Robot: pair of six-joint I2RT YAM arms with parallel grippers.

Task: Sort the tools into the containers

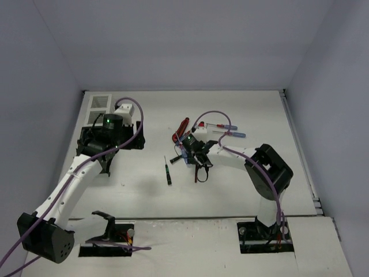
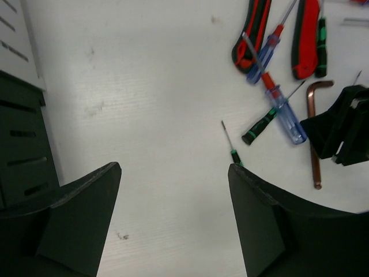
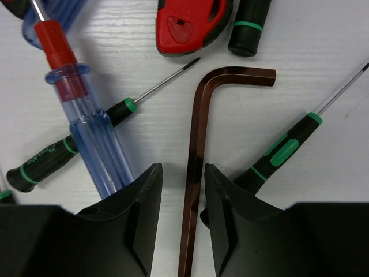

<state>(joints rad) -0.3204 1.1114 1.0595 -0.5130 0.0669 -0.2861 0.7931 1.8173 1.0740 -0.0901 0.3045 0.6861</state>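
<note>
The only writing I can find is a line of pale lettering on the handle of a black-and-green screwdriver lying just beside the hex key, and it is too small for me to read. I take the hex key as my reference: a dark brown L lying flat on the white table, its long leg running between the fingers of the right gripper. Those jaws stand at a narrow gap astride that leg, with a slit of table showing on one side, so I don't call it clamped. A blue clear-handled screwdriver lies across the lettered one, close beside the key. A red-and-black utility knife sits just beyond the key's bend. A second black-and-green screwdriver lies on the key's other side, its handle end running under a finger. A lone thin screwdriver lies apart from the key, toward the left arm. Well away from the key on that same side stand a white bin and a black bin, next to each other, both with slatted walls; I cannot see into either. The left gripper hangs near them, spread wide and holding nothing. Plain grey-blue walls close in the table on three sides.
</note>
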